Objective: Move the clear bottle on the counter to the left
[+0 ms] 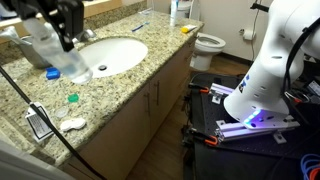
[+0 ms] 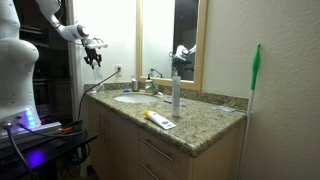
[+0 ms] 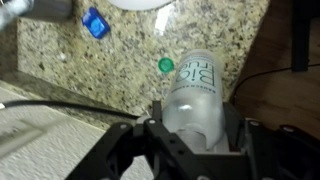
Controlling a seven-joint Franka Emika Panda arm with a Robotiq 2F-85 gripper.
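Note:
My gripper (image 3: 193, 128) is shut on the clear bottle (image 3: 195, 88), a transparent plastic bottle with a printed label. Its fingers press on both sides of the bottle. In an exterior view the gripper (image 1: 68, 28) holds the bottle (image 1: 55, 55) tilted above the speckled granite counter (image 1: 120, 85), beside the white oval sink (image 1: 112, 55). In an exterior view the gripper (image 2: 92, 52) hangs raised over the far end of the counter (image 2: 200, 125); the bottle can be seen below it there.
A green cap (image 3: 166, 65) lies on the counter under the bottle, also seen in an exterior view (image 1: 72, 99). A blue object (image 3: 95, 22) lies by the sink. A taller white-and-blue bottle (image 2: 176, 95) stands past the sink. A toilet (image 1: 208, 45) stands past the counter's end.

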